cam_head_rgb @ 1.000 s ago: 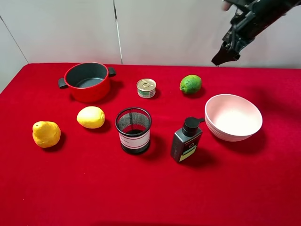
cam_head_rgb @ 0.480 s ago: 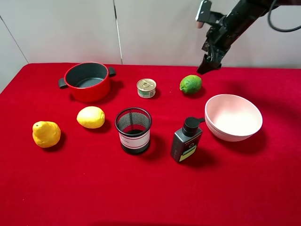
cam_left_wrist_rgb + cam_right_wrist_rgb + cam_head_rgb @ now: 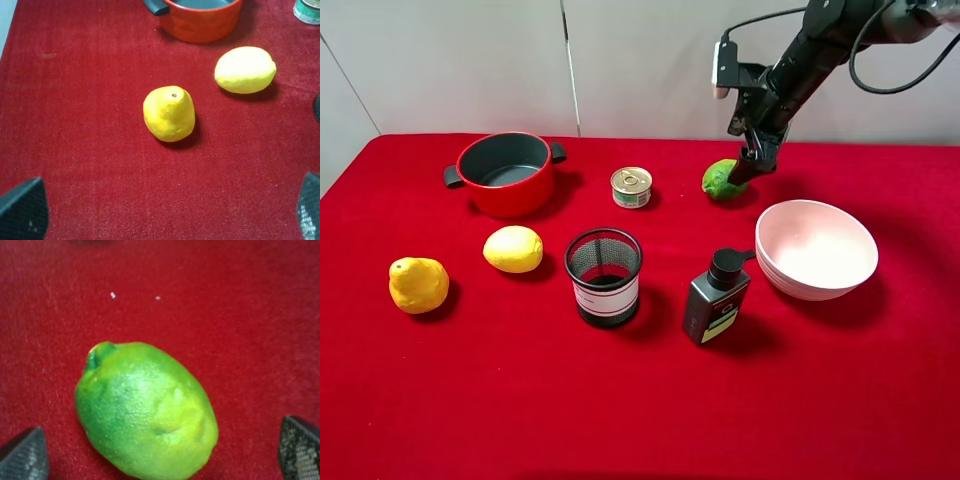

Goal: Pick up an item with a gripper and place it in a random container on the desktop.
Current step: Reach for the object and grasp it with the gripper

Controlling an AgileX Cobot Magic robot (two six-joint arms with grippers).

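The green lime (image 3: 720,180) lies on the red desktop (image 3: 640,400) at the back, right of the tin can. My right gripper (image 3: 748,166) hangs right over it, fingers pointing down; in the right wrist view the lime (image 3: 145,410) fills the space between the two open fingertips (image 3: 24,457), which stand well apart. The pale pink-white bowl (image 3: 816,250) stands in front and to the right of the lime. My left gripper (image 3: 165,212) is open above two yellow fruits and does not show in the exterior view.
A red pot (image 3: 506,172) stands at the back left, a tin can (image 3: 631,187) beside the lime. A lemon (image 3: 513,249), a second yellow fruit (image 3: 418,284), a black mesh cup (image 3: 604,277) and a dark pump bottle (image 3: 717,297) stand across the middle.
My right arm has swung in from the upper right and come down and left onto the lime. Nothing on the table has moved.
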